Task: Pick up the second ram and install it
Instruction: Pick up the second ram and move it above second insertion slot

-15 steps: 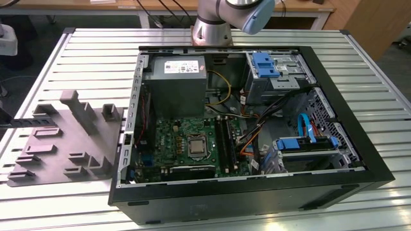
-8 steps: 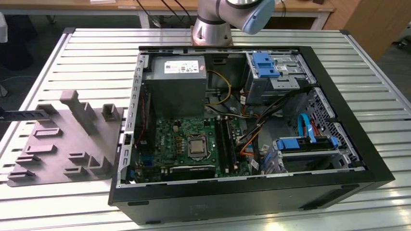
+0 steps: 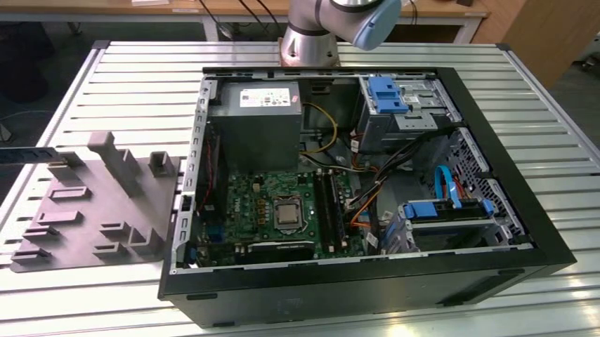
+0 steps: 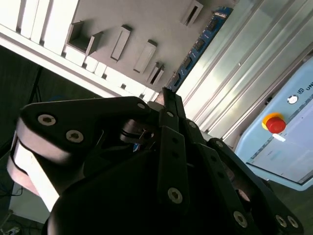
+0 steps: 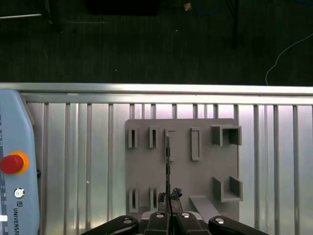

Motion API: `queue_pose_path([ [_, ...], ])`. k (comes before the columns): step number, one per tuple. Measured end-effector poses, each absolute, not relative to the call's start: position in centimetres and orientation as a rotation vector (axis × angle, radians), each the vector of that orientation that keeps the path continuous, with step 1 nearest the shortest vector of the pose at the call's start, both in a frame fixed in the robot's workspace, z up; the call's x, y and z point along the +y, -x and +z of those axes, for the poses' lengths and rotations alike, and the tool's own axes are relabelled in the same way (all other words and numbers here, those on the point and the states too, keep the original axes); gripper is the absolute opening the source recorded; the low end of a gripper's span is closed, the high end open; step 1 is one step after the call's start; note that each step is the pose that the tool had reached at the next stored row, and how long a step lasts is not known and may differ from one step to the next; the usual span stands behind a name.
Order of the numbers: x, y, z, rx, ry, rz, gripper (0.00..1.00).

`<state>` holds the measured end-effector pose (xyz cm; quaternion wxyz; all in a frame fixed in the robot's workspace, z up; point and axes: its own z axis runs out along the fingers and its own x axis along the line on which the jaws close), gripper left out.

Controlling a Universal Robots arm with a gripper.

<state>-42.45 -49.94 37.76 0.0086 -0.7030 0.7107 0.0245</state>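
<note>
The gripper (image 5: 168,203) is pinched narrow on one end of the second ram (image 4: 198,45), which juts out over the grey tray (image 5: 205,176). Held by its end alone, the thin strip could twist or slip and go in crooked.

Robotics lab, slatted metal workbench (image 3: 140,77), opened computer case (image 3: 375,298), robot arm base (image 3: 310,45)

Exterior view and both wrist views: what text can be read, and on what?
Power supply label: too small to read.
Pendant: a logo and a word cut off at the edge.
Ram: nothing readable.
</note>
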Motion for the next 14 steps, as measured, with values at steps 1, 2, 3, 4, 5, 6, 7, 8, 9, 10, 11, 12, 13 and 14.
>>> queue_pose_path([
  [1,-49.9,42.4,38.1,2.221,2.196,0.076,0.12],
  [2,-49.9,42.5,38.4,2.221,2.196,0.076,0.12],
  [3,-49.9,42.5,38.7,2.221,2.196,0.076,0.12],
  [4,-49.9,42.5,39.0,2.221,2.196,0.076,0.12],
  [5,-49.8,42.4,39.3,2.221,2.196,0.076,0.12],
  [6,-49.8,42.4,39.6,2.221,2.196,0.076,0.12],
  [7,-49.8,42.5,39.9,2.221,2.196,0.076,0.12],
  [8,-49.8,42.5,40.2,2.221,2.196,0.076,0.12],
  [9,-49.8,42.5,40.5,2.221,2.197,0.076,0.12],
  [10,-49.8,42.4,40.8,2.221,2.196,0.076,0.12],
  [11,-49.7,42.4,41.1,2.221,2.196,0.076,0.12],
  [12,-49.7,42.4,41.4,2.221,2.196,0.076,0.12],
  [13,-49.7,42.5,41.6,2.221,2.197,0.076,0.12],
  [14,-49.7,42.5,41.9,2.221,2.196,0.076,0.12],
])
